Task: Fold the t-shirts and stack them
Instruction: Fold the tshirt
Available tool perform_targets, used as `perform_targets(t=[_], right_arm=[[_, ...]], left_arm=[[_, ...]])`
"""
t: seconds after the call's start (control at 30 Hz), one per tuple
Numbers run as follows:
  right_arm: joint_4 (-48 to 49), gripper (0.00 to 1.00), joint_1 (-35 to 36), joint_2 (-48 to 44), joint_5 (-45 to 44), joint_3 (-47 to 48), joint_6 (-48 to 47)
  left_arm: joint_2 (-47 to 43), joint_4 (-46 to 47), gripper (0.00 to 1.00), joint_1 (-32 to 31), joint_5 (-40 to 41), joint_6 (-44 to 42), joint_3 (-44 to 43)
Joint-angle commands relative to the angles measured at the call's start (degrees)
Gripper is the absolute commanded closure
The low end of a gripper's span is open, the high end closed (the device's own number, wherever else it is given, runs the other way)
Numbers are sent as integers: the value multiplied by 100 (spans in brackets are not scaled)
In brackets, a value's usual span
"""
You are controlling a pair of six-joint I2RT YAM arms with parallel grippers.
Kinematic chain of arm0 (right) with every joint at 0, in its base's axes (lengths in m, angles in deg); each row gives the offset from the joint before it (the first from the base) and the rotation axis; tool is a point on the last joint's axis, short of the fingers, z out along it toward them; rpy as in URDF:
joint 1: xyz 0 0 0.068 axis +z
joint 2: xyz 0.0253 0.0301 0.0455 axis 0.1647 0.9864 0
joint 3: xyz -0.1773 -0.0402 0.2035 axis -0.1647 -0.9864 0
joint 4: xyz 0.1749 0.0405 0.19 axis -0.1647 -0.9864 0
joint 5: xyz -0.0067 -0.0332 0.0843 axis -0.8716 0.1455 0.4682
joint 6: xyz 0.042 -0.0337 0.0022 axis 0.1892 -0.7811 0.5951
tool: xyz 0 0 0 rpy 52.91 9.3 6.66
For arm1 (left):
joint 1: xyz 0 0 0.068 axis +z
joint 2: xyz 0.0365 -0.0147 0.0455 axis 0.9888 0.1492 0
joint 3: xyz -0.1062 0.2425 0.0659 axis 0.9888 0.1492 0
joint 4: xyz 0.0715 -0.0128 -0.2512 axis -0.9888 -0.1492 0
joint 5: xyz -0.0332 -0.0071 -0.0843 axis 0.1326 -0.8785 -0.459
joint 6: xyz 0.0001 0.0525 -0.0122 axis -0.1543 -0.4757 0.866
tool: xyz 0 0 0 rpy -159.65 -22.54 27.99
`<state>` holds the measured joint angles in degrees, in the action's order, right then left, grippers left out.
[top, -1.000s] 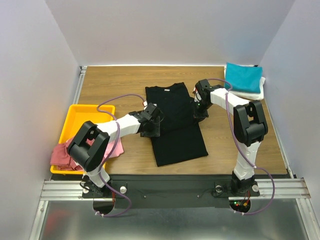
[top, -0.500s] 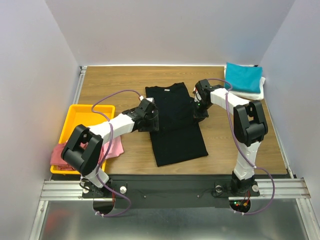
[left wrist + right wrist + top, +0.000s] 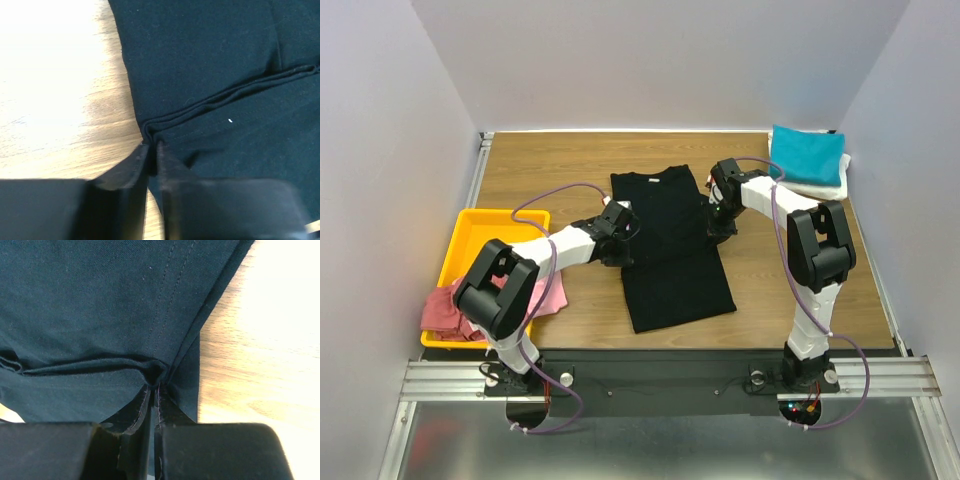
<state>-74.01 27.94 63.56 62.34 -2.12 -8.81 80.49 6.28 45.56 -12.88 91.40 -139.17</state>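
- Top view: five t-shirts in all; one black t-shirt (image 3: pixel 670 250) lies flat mid-surface (image 3: pixel 545 165), collar away from the arms; one folded teal t-shirt (image 3: pixel 807 153) rests on one white t-shirt (image 3: pixel 818 189) at the far right corner; one pink t-shirt (image 3: pixel 550 295) and one dusty red t-shirt (image 3: pixel 442 312) spill over the near edge of the single yellow tray (image 3: pixel 480 235)
- Same view: two arms; the left claw (image 3: pixel 619 252) is at the black shirt's left edge, the right claw (image 3: pixel 717 230) at its right edge
- Left wrist: fingers pressed together, clamped on the black cloth's folded edge; wood beside it
- Right wrist: fingers together, pinching a gathered fold of black cloth by the hem; wood to the right
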Motion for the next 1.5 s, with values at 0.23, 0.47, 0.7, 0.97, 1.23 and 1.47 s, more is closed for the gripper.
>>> perform_targets(t=[0.23,0.47,0.7,0.97,1.23,1.47], right_arm=[[126,99,-18,-744,-438,-246,323],[117,100,-18,-1175,-887,-326,508],[126,100,-18,-1404,-1098,-326,622],[117,100,-18,-1519,-1406,-300,631],[117,100,-18,-1211,-1397,-168,534],[161,100,-18,-834,-1433,78,411]], left_arm=[[-361,27,100,35,-153,77,-312],[-511,71,100,35,-267,139,-390],[-643,27,100,35,-241,192,-540],[-485,28,100,35,-232,157,-751],[-336,1,100,52,-126,139,-760],[-151,-130,100,52,-47,139,-883]])
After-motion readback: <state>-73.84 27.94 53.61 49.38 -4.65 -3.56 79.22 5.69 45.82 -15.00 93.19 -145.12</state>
